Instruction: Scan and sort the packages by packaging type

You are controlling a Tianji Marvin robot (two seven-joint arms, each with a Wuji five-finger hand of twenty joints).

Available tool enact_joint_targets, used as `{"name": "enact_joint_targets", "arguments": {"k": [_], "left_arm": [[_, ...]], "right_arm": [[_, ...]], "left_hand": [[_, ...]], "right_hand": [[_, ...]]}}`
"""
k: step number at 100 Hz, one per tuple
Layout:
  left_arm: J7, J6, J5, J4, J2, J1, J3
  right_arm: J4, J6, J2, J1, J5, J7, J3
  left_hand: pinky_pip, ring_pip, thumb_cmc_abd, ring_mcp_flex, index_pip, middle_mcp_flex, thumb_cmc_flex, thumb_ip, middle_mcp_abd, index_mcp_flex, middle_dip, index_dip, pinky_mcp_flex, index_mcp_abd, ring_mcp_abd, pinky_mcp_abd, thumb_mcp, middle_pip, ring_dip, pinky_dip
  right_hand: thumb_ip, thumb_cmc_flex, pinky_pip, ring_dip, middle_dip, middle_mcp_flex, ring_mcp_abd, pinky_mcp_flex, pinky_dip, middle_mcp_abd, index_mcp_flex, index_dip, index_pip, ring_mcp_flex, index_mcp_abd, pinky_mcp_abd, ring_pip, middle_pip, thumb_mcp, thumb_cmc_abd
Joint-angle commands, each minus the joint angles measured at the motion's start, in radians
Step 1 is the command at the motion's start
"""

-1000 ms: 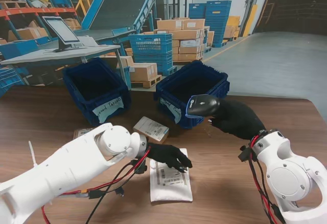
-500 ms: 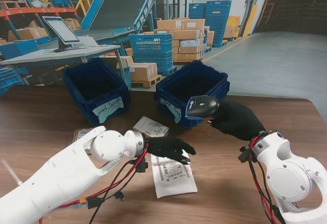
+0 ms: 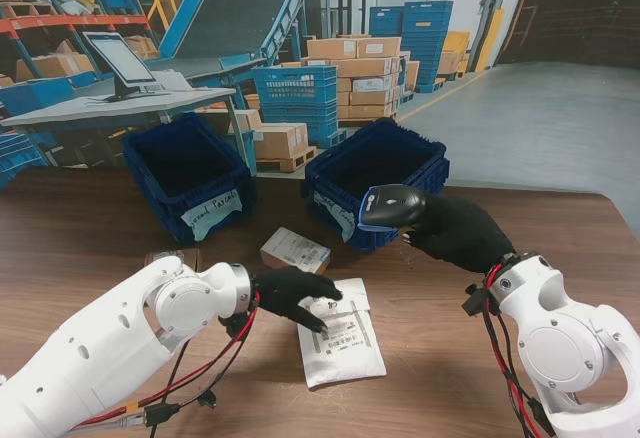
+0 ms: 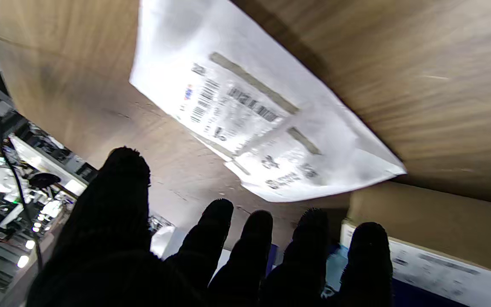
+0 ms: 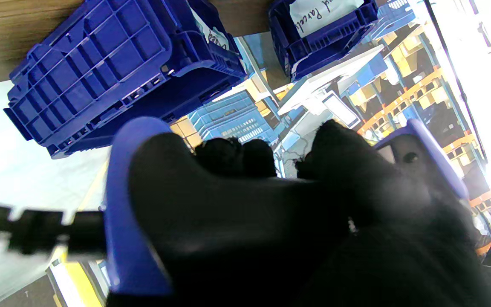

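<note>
Take the white mailer (image 3: 341,343) as your landmark; it lies flat on the wooden surface (image 3: 90,228), label up, nearer to you than both blue bins; your left hand (image 3: 290,291) sits at its left far corner, fingers spread, and from the stand you cannot tell whether the fingertips press the paper; the left wrist view settles more, showing the mailer (image 4: 254,106) clear of the fingers (image 4: 215,238), which are splayed apart with nothing between them; that same view also shows a box edge (image 4: 433,247) close by, which the stand shows as the small labelled box (image 3: 295,250) just beyond the mailer; a second flat parcel (image 3: 165,256), partly hidden by your left arm, lies to the mailer's left; your right hand (image 3: 455,230) hangs to the mailer's right and farther off, clamped round the black scanner (image 3: 392,205); the right wrist view shows the scanner's blue trim (image 5: 130,204) and the fingers wrapped over its grip, plus the right blue bin (image 5: 100,68) and left blue bin (image 5: 322,30), each with a handwritten paper tag.
</note>
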Motion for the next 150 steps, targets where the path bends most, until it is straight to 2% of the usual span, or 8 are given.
{"name": "enact_joint_targets", "arguments": {"k": [1, 13, 24, 58, 72, 91, 119, 150], "left_arm": [[0.002, 0.024, -0.006, -0.001, 0.001, 0.019, -0.006], [0.038, 0.064, 0.039, -0.006, -0.006, 0.033, -0.006], [0.074, 0.1, 0.077, 0.003, -0.016, 0.023, 0.025], [0.07, 0.235, 0.07, 0.037, -0.034, -0.084, 0.196], [0.077, 0.285, 0.057, 0.055, -0.045, -0.111, 0.243], [0.122, 0.332, 0.06, 0.052, -0.059, -0.085, 0.227], [0.166, 0.367, 0.032, 0.006, -0.07, -0.017, 0.148], [0.161, 0.517, 0.021, 0.031, -0.089, -0.078, 0.225]], "right_arm": [[-0.004, -0.001, -0.007, 0.006, 0.0, 0.009, -0.008], [0.002, -0.006, -0.005, 0.013, 0.001, 0.017, -0.015], [0.002, -0.007, -0.005, 0.014, 0.002, 0.02, -0.016], [-0.011, -0.01, -0.003, -0.001, 0.016, 0.035, 0.002], [-0.013, -0.015, -0.002, -0.008, 0.021, 0.041, 0.009], [-0.013, -0.02, -0.001, -0.017, 0.03, 0.047, 0.017], [-0.014, -0.018, -0.001, -0.019, 0.032, 0.05, 0.02], [-0.025, -0.02, -0.001, -0.028, 0.041, 0.054, 0.033]], "left_hand": [[-0.042, -0.027, -0.013, -0.062, -0.031, -0.045, -0.011, 0.019, 0.008, -0.061, -0.014, -0.008, -0.025, 0.018, -0.014, 0.016, -0.001, -0.03, -0.02, -0.013], [-0.058, -0.036, -0.013, -0.088, -0.046, -0.083, -0.023, 0.016, 0.015, -0.096, -0.026, -0.016, -0.03, 0.039, -0.008, 0.018, 0.0, -0.063, -0.029, -0.012], [-0.075, -0.039, -0.018, -0.099, -0.05, -0.084, -0.036, 0.015, 0.018, -0.11, -0.03, -0.022, -0.03, 0.05, -0.006, 0.022, 0.007, -0.09, -0.038, -0.005], [-0.097, -0.05, -0.027, -0.125, -0.068, -0.135, -0.079, 0.007, 0.057, -0.146, -0.044, -0.04, -0.037, 0.111, 0.002, 0.025, -0.003, -0.114, -0.052, 0.003], [-0.1, -0.048, -0.031, -0.123, -0.074, -0.143, -0.088, 0.007, 0.069, -0.161, -0.051, -0.047, -0.036, 0.126, 0.006, 0.027, -0.002, -0.116, -0.054, 0.007], [-0.102, -0.044, -0.035, -0.121, -0.077, -0.154, -0.09, 0.008, 0.07, -0.181, -0.055, -0.056, -0.035, 0.13, 0.006, 0.029, 0.005, -0.116, -0.055, 0.011], [-0.093, -0.028, -0.042, -0.093, -0.068, -0.121, -0.078, 0.008, 0.055, -0.161, -0.044, -0.058, -0.023, 0.114, 0.008, 0.03, 0.022, -0.1, -0.046, 0.019], [-0.084, -0.031, -0.037, -0.103, -0.074, -0.135, -0.101, 0.001, 0.086, -0.167, -0.045, -0.066, -0.028, 0.151, 0.024, 0.036, 0.018, -0.11, -0.042, 0.022]], "right_hand": [[-0.007, 0.106, 0.019, -0.006, 0.003, 0.009, 0.004, 0.0, 0.014, 0.004, 0.084, 0.006, 0.025, 0.002, -0.065, -0.002, 0.005, -0.006, 0.108, 0.087], [-0.007, 0.106, 0.018, -0.006, 0.003, 0.008, 0.006, 0.0, 0.014, 0.003, 0.085, 0.007, 0.026, 0.001, -0.065, -0.002, 0.004, -0.007, 0.107, 0.088], [-0.007, 0.106, 0.018, -0.006, 0.003, 0.008, 0.004, 0.0, 0.014, 0.003, 0.085, 0.007, 0.025, 0.0, -0.065, -0.002, 0.004, -0.007, 0.107, 0.087], [-0.008, 0.11, 0.017, -0.005, 0.004, 0.009, 0.009, -0.003, 0.015, 0.006, 0.088, 0.008, 0.026, 0.0, -0.062, 0.0, 0.005, -0.007, 0.108, 0.084], [-0.008, 0.109, 0.017, -0.005, 0.004, 0.01, 0.009, -0.003, 0.015, 0.006, 0.088, 0.008, 0.025, 0.0, -0.062, 0.001, 0.004, -0.008, 0.109, 0.084], [-0.009, 0.11, 0.016, -0.004, 0.005, 0.01, 0.01, -0.004, 0.015, 0.007, 0.089, 0.008, 0.025, -0.001, -0.062, 0.001, 0.004, -0.008, 0.109, 0.082], [-0.009, 0.11, 0.015, -0.004, 0.005, 0.011, 0.01, -0.005, 0.016, 0.007, 0.09, 0.009, 0.024, -0.002, -0.062, 0.002, 0.003, -0.009, 0.109, 0.083], [-0.009, 0.111, 0.014, -0.004, 0.006, 0.011, 0.011, -0.006, 0.016, 0.007, 0.091, 0.01, 0.023, -0.002, -0.061, 0.002, 0.003, -0.009, 0.108, 0.081]]}}
